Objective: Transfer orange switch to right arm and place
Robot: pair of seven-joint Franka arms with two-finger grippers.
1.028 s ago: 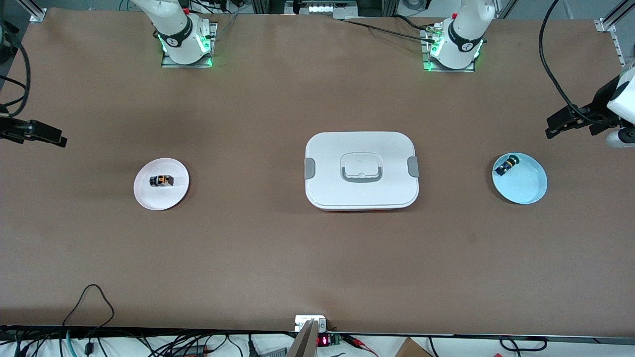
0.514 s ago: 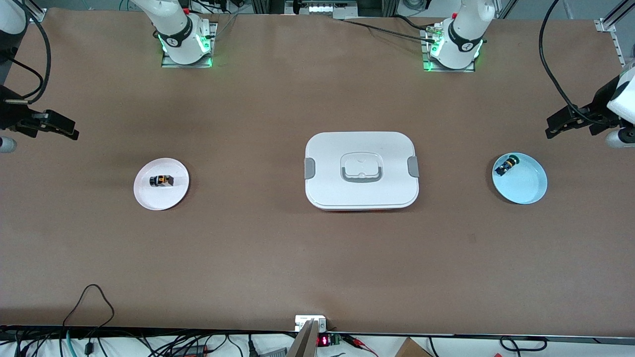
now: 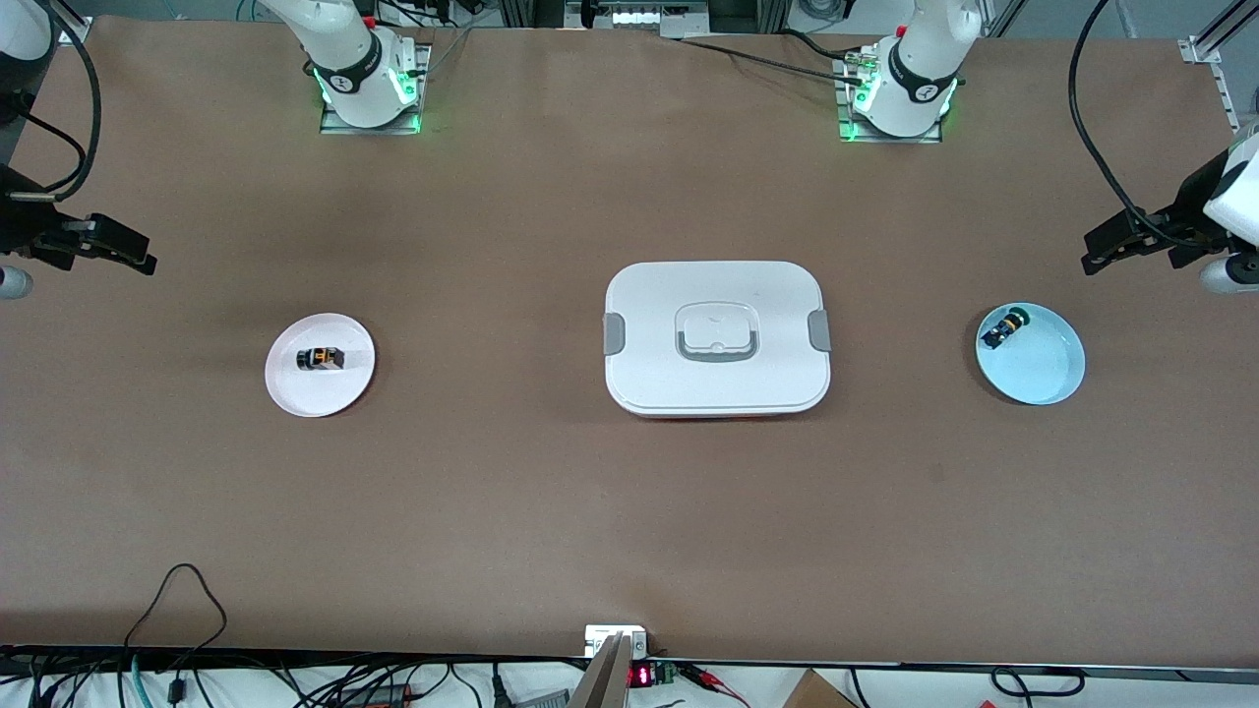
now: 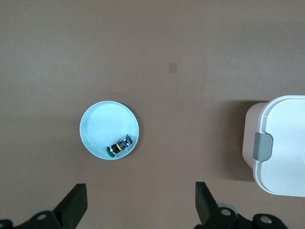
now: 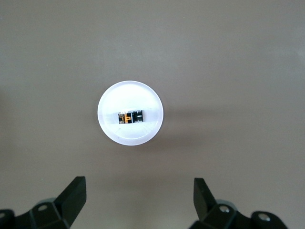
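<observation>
The orange switch (image 3: 321, 358) lies on its side on a small white plate (image 3: 295, 393) toward the right arm's end of the table. In the right wrist view the switch (image 5: 131, 117) sits mid-plate (image 5: 143, 136). My right gripper (image 3: 138, 258) hangs open and empty over bare table, apart from that plate; its open fingertips (image 5: 76, 191) frame bare table in the right wrist view (image 5: 138, 198). My left gripper (image 3: 1094, 248) hangs open and empty over the table's other end, also seen in the left wrist view (image 4: 141, 200).
A white lidded box (image 3: 717, 337) with grey clips stands at the table's middle, also in the left wrist view (image 4: 283, 143). A light blue plate (image 3: 1043, 379) holds a green-capped switch (image 3: 1003, 327) near the left gripper; both plate (image 4: 100, 124) and switch (image 4: 119, 145) show there too.
My right gripper has moved a little inward over the table and toward the robots' bases. The left arm and all objects have stayed still.
</observation>
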